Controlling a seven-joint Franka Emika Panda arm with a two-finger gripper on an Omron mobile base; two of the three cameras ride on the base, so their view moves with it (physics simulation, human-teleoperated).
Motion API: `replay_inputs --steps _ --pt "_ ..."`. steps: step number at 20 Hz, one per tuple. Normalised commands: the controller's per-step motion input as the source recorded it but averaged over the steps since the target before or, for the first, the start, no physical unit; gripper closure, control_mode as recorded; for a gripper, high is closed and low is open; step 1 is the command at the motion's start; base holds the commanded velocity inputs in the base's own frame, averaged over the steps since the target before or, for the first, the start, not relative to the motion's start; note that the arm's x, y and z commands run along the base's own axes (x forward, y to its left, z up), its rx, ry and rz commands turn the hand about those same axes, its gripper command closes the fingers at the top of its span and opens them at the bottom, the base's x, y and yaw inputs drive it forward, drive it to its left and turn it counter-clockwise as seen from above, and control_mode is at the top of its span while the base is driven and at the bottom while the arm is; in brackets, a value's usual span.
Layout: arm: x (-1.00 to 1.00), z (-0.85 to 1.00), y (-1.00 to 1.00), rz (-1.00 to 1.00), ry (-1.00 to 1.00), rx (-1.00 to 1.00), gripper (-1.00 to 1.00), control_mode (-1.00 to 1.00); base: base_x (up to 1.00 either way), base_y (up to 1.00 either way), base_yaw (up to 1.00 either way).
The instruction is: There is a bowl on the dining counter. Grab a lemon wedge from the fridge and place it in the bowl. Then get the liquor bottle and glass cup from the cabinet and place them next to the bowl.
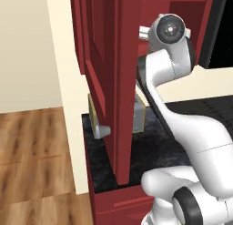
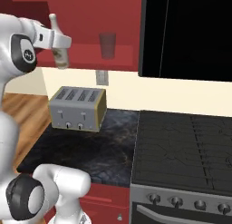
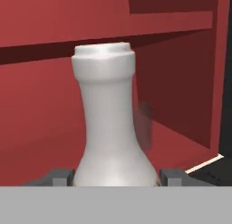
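The liquor bottle (image 3: 106,128), pale off-white with a narrow neck and a small cap, stands upright between my two finger tips (image 3: 170,176). My gripper (image 3: 115,177) is shut on its round body. From the right base view the liquor bottle (image 2: 60,55) hangs in my hand at the left front of the open red cabinet (image 2: 90,10). The glass cup (image 2: 108,45) stands on the cabinet's floor, to the right of the bottle and apart from it; it shows faintly as a glass cup (image 3: 145,123) behind the bottle. My own wrist and hand hide my fingers in the left base view.
A silver and tan toaster (image 2: 78,109) sits on the black-topped red unit (image 2: 81,150) below the cabinet. A dark stove (image 2: 181,146) adjoins it on the right, under a black appliance (image 2: 186,32). A wall outlet (image 2: 102,77) is behind the toaster.
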Motion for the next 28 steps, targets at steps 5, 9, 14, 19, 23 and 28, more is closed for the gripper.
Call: replay_inputs --steps 5,9,14,19,23,28 --pt "-1.00 0.20 -0.42 0.22 0.00 0.07 1.00 -1.00 0.00 0.00 0.00" --pt "-1.00 0.03 -0.31 0.28 0.00 0.03 1.00 -1.00 0.00 0.00 0.00" --pt "-1.00 0.00 -0.17 0.28 0.00 0.00 1.00 -1.00 0.00 0.00 0.00" --pt "-0.62 0.00 -0.03 0.17 0.00 0.00 1.00 -1.00 0.00 0.00 0.00" --pt "-0.02 -0.03 0.03 0.03 0.06 -0.03 1.00 -1.00 0.00 0.00 0.00" --pt "0.02 -0.22 0.03 0.01 0.23 -0.05 1.00 -1.00 0.00 0.00 0.00"
